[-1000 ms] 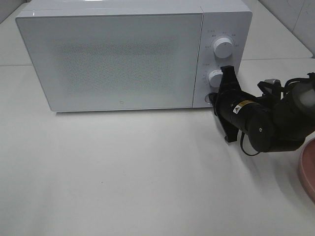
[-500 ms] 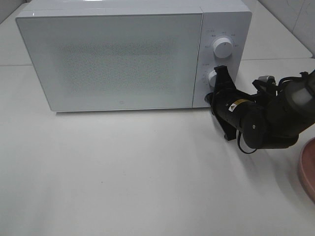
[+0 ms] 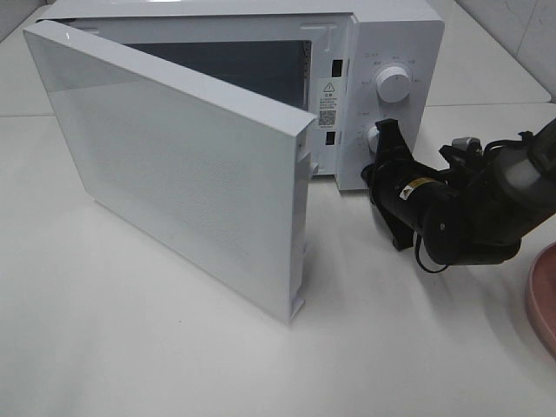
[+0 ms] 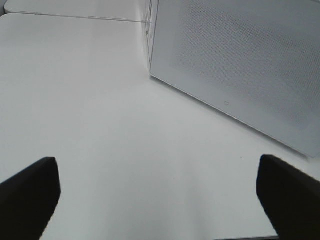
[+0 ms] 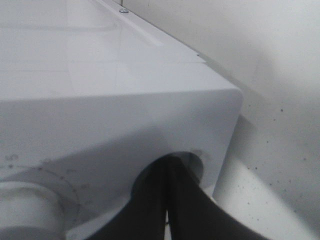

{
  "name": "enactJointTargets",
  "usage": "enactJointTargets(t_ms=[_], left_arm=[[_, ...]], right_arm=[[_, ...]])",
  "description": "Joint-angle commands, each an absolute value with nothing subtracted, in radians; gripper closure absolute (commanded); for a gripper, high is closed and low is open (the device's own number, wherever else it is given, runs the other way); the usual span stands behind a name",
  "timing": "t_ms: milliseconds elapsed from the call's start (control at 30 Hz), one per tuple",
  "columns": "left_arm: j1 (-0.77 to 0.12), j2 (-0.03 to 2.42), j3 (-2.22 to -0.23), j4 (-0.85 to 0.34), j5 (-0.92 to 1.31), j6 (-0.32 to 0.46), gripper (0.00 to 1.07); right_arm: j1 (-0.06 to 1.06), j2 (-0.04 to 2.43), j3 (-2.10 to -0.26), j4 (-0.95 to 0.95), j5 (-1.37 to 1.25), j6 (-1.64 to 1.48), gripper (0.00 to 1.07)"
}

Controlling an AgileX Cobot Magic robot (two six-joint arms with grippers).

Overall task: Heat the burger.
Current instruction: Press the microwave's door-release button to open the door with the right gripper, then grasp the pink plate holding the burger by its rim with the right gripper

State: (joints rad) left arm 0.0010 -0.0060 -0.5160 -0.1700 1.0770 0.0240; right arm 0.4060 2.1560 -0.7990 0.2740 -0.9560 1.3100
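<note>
The white microwave (image 3: pixel 395 35) sits at 12 o'clock on the white desk (image 3: pixel 174 356). Its door (image 3: pixel 174 165) stands swung out from a hinge at 10 o'clock, with the free edge reaching the middle of the high view. Behind the door only the upper strip of the cavity (image 3: pixel 252 65) shows, dark, with nothing to make out in it. The door hides the cavity floor. The burger shows in no view, so where it lies cannot be told. At 4 o'clock a pink plate (image 3: pixel 544 295) is cut off by the frame edge. Only a sliver of its rim is visible, and what it carries cannot be seen.

The right gripper (image 3: pixel 368 174) is at 3 o'clock, against the control panel below the upper knob (image 3: pixel 393 84), and the arm covers much of the lower knob (image 3: pixel 375 137). In the right wrist view its fingers (image 5: pixel 150 200) are pressed together with no gap, gripping nothing. Their tips are at a round recess (image 5: pixel 196 159) near the panel's bottom corner, and whether they touch it is unclear. The left gripper (image 4: pixel 156 165) is outside the high view. Its wrist view shows its fingers (image 4: pixel 27 195) spread wide above the desk with nothing between them, facing the door.
</note>
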Motion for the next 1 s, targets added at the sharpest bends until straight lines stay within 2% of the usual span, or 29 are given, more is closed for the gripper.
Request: enactJointTargets(t_ms=[33,367,1000], left_arm=[[0.003,-0.022,-0.514,-0.171,1.064,0.024,0.06],[0.003,-0.022,-0.514,-0.171,1.064,0.024,0.06],[0.003,-0.022,-0.514,-0.171,1.064,0.024,0.06]], right_arm=[[0.384,2.139,-0.854,0.278,-1.232,1.304,1.07],[0.385,2.139,-0.784,0.237,-1.173,1.360,1.07],[0.385,1.981,-0.629,0.050,-0.811,1.392,1.07]])
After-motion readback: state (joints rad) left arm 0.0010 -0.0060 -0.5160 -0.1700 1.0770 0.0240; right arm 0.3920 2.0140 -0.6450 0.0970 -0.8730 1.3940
